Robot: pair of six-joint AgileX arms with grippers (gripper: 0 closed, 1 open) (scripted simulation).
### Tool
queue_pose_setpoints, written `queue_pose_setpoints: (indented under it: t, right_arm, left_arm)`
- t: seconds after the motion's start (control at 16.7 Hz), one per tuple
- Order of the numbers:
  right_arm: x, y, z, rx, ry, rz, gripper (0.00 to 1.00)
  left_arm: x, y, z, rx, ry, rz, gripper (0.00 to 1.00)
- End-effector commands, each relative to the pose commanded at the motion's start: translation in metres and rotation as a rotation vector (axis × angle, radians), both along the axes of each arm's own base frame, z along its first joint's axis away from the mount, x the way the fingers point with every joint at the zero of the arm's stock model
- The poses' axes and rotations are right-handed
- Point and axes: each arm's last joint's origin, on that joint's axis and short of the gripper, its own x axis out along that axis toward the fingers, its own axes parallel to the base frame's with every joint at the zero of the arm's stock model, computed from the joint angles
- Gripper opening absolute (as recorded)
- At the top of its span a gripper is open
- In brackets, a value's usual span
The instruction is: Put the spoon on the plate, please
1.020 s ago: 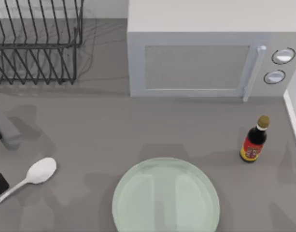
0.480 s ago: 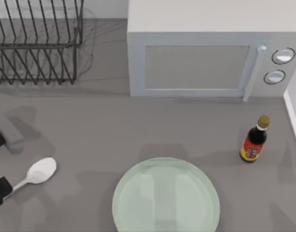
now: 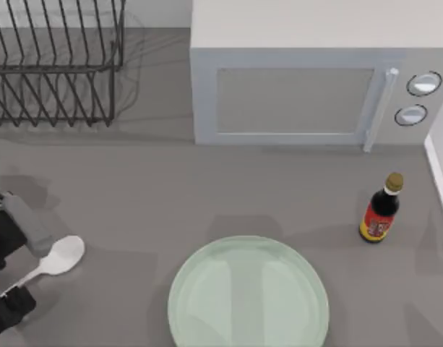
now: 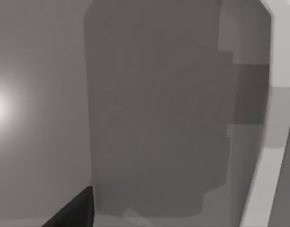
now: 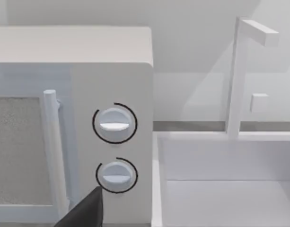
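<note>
Spoon (image 3: pixel 60 257) glossy white; plate (image 3: pixel 248 295) pale mint-green, glassy; table (image 3: pixel 207 188) flat grey; bottle (image 3: pixel 381 210) at right — dark body, red-and-yellow label, tan cap; microwave (image 3: pixel 315 72) off-white; rack (image 3: pixel 55 65) upper left — black wire.

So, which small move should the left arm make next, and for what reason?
Probably ease the left gripper down around the handle of the spoon and close. In the top view it sits at the table's left edge, over the handle's far end, and the spoon lies on the table to the left of the plate, not on it. Whether the handle is gripped yet cannot be seen.
</note>
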Motion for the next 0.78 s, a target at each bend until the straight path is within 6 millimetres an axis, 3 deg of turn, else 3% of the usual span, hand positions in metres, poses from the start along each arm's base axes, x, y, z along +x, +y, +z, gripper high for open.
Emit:
queue_pose_setpoints:
  t: [0.3, 0.78]
  right_arm:
    - [0.0000, 0.0000, 0.0000, 0.000, 0.000, 0.000, 1.00]
    - [0.0000, 0.0000, 0.0000, 0.000, 0.000, 0.000, 1.00]
  left_arm:
    - [-0.0012, 0.0001, -0.0042, 0.000, 0.003, 0.000, 1.00]
    - [-0.0012, 0.0001, -0.0042, 0.000, 0.003, 0.000, 0.40]
